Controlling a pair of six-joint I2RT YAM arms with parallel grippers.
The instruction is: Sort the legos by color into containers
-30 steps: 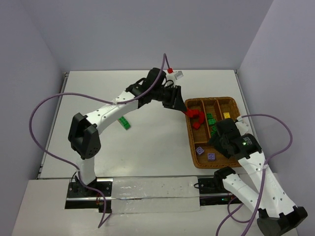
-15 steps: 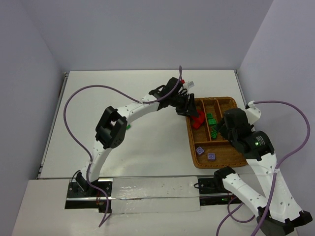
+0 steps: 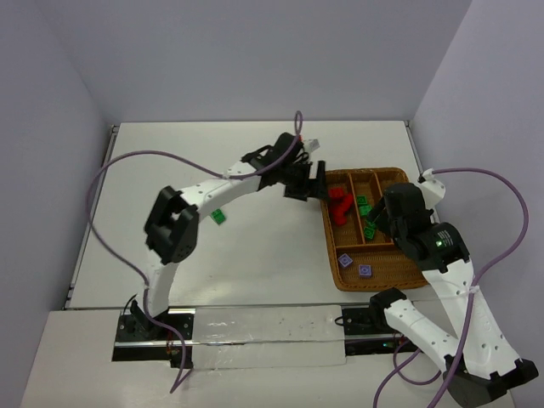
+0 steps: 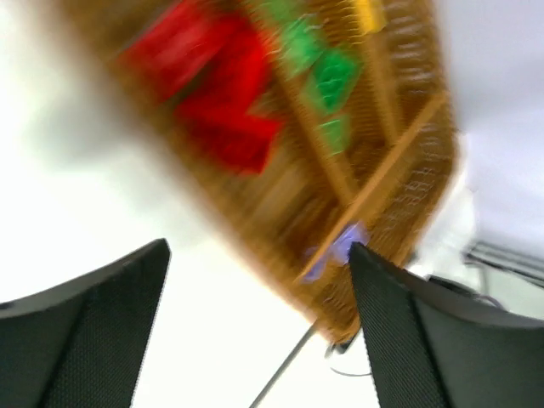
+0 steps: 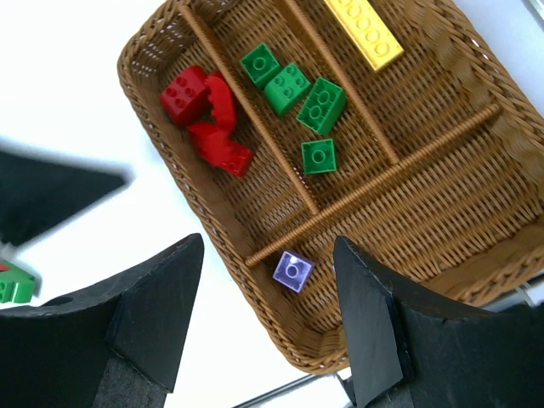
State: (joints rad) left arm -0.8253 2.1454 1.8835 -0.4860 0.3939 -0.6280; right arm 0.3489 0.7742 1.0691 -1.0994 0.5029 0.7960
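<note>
The brown wicker tray [image 3: 387, 259] lies at the right of the table. Its left compartment holds red legos [image 3: 342, 204], the one beside it green legos [image 3: 367, 211], and the near section two purple legos [image 3: 346, 261]. My left gripper [image 3: 316, 183] hovers open and empty at the tray's left rim; its blurred wrist view shows the red legos [image 4: 217, 93] beyond the gripper [image 4: 257, 251]. My right gripper [image 5: 268, 242] hangs open and empty above the green legos, with a yellow lego [image 5: 364, 32] in the far compartment. One green lego [image 3: 218, 217] lies loose on the table.
The right arm [image 3: 425, 242] covers the tray's right part in the top view. Purple cables loop over both arms. The loose green lego [image 5: 15, 285] shows at the lower left of the right wrist view, under the left arm's span.
My left gripper carried a red lego to the tray's left compartment, opened and let it go, then drew back a little to the left. The right arm shifted slightly farther over the tray.
</note>
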